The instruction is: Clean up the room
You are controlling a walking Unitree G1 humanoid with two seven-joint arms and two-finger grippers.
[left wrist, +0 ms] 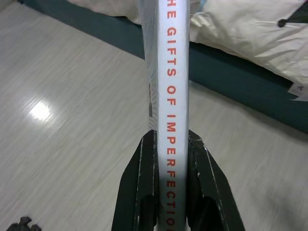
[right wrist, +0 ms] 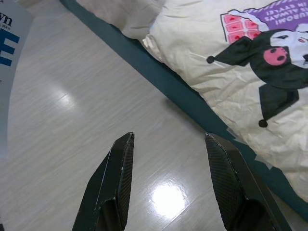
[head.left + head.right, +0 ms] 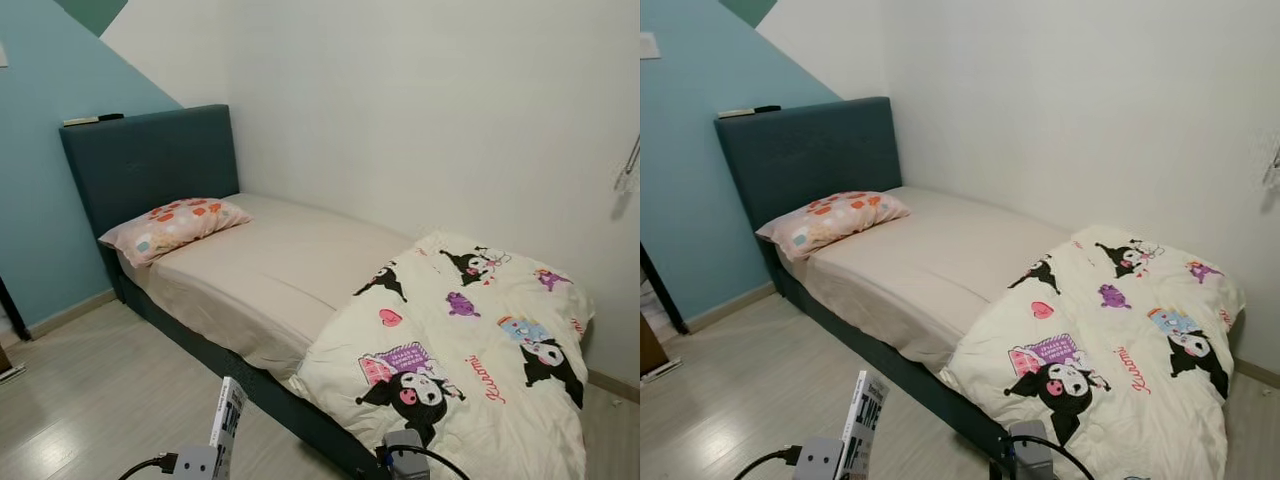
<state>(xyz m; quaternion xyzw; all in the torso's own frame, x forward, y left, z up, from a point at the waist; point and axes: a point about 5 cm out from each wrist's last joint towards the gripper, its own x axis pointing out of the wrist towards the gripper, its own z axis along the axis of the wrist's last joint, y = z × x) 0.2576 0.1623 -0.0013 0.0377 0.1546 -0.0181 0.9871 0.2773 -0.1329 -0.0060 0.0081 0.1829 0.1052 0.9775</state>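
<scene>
- My left gripper [image 1: 171,144] holds a white book [image 1: 169,96]. My two black fingers [image 1: 142,187] squeeze it tight, one on each side.
- The book stands up on its edge, low in front of me, over the floor [image 3: 100,400] and near the side of the bed [image 3: 270,270].
- The thin side of the book has red letters on it.
- My right gripper [image 2: 168,144] has its fingers [image 2: 115,178] wide apart and holds nothing. It hangs over the shiny pale floor, just beside the bed's dark blue edge.
- A cream blanket [image 3: 470,350] with black and pink cartoon pictures lies bunched on the near end of the bed. Part of it hangs over the edge.
- A pink pillow [image 3: 172,228] with orange spots lies at the far end, next to the dark blue headboard [image 3: 150,160].
- Some small flat things [image 3: 92,119] rest on top of the headboard. I cannot tell what they are.
- The wall behind the headboard is blue. The wall along the bed is white.
</scene>
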